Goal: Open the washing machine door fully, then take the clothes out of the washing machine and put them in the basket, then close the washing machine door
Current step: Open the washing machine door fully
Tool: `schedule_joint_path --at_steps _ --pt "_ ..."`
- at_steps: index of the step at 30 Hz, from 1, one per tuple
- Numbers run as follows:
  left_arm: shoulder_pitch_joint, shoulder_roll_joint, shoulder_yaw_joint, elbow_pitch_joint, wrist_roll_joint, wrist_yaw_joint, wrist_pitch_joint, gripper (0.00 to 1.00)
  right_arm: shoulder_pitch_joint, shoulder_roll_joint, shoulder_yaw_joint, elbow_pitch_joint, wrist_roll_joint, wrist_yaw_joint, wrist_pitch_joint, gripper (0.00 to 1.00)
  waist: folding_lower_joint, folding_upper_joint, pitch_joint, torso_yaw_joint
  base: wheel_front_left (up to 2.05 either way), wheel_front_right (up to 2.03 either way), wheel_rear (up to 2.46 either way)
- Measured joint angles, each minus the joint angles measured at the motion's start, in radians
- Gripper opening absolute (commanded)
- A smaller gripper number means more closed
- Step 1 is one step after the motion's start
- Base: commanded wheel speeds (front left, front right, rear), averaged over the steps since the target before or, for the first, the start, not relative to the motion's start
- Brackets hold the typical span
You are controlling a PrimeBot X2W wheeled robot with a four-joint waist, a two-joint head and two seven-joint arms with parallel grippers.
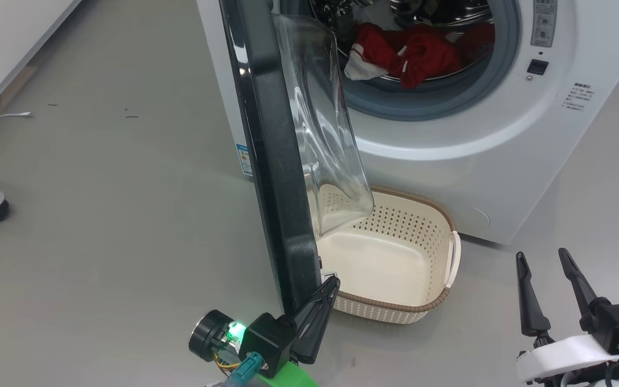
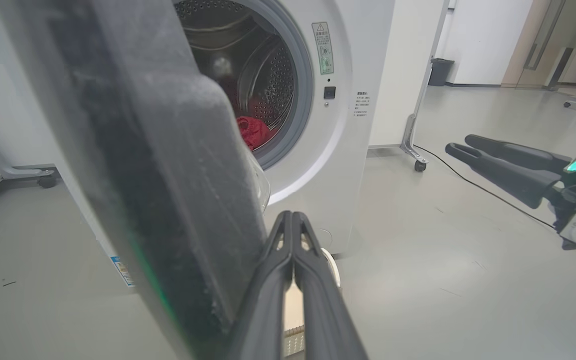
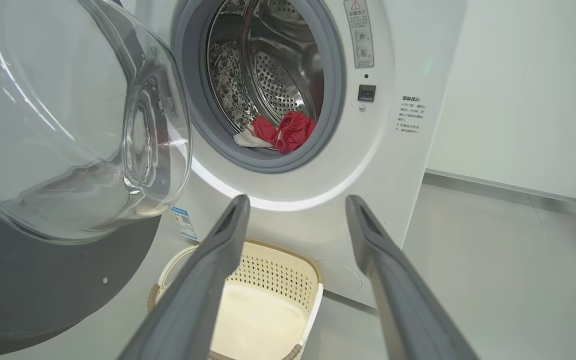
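Now the left claw [image 1: 332, 283], pressed together, is leaning on the inner side of the washing machine door [image 1: 272, 161]; the right claw [image 1: 541, 254] is hovering spread.

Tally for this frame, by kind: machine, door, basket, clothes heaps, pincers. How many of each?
washing machine: 1
washing machine door: 1
basket: 1
red clothes heap: 1
pincers: 2 (left pincer, right pincer)
Total: 6

Black bin [image 2: 440, 71] by wall [image 2: 478, 40]; white cable [image 1: 6, 115] on floor [image 1: 100, 215].
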Motion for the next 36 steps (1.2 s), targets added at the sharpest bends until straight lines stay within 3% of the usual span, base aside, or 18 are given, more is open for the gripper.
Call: schedule_joint_path --at_steps 17,36 --pt "0.006 0.0 0.042 0.022 0.007 0.0 -0.012 0.0 0.001 0.001 -0.012 -0.003 -0.017 0.002 0.0 1.0 0.0 0.0 0.004 0.101 0.0 0.0 0.0" --pt "0.068 -0.003 0.291 0.041 0.042 0.009 -0.052 0.0 0.001 0.008 -0.004 -0.003 -0.034 0.02 0.0 1.0 0.0 0.0 0.021 0.121 0.0 0.0 0.0"
